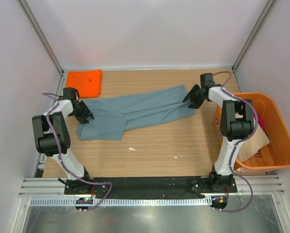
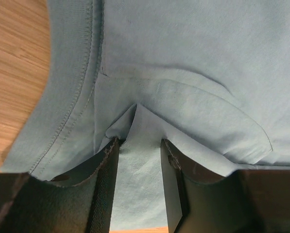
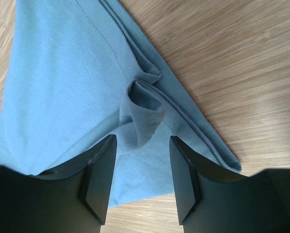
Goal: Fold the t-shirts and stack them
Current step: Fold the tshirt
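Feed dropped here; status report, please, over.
Left gripper and right gripper open, at opposite ends. Grey-blue t-shirt lying between, fold unfinished. Orange t-shirt folded far-left, nothing blocking.

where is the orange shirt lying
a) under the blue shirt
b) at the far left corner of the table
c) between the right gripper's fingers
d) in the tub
b: the top view shows the orange shirt lying flat on the table at its far left corner.

Wooden table, plain white walls, metal corner posts
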Action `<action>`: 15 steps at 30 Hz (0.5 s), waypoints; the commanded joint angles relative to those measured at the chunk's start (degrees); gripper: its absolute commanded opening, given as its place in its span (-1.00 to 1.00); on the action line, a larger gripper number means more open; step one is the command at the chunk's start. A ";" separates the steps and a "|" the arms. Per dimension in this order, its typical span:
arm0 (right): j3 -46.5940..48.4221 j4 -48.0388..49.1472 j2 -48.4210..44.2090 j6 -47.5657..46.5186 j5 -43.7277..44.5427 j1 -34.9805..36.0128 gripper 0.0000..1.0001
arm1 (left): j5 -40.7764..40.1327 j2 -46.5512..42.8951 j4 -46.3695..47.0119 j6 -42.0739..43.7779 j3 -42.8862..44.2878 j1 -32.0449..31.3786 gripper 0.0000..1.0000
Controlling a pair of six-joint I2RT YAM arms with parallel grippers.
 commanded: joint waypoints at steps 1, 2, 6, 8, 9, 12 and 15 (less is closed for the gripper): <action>2.61 1.15 0.50 0.62 -0.62 0.26 0.06 | 1.88 0.13 2.81 -0.37 2.20 0.09 -0.19; 2.69 0.98 0.85 0.62 -0.80 0.26 0.06 | 1.97 -0.22 2.82 -0.46 2.20 0.09 -0.24; 3.13 0.80 1.64 0.80 -0.63 0.18 0.05 | 1.62 -1.54 3.17 -0.55 2.20 0.18 -0.28; 3.40 0.97 1.91 0.88 -0.45 0.18 0.04 | 1.53 -2.06 3.17 -0.55 2.29 0.09 -0.31; 3.40 0.89 1.99 0.80 -0.36 0.18 0.04 | 1.53 -2.41 2.99 -0.64 2.37 0.09 -0.34; 3.75 0.89 2.17 1.15 -0.10 0.18 0.04 | 1.71 -2.50 2.90 -0.55 2.55 0.09 -0.58; 4.10 0.71 2.35 1.33 0.34 0.35 0.04 | 1.71 -2.24 2.55 -0.46 2.73 0.09 -0.77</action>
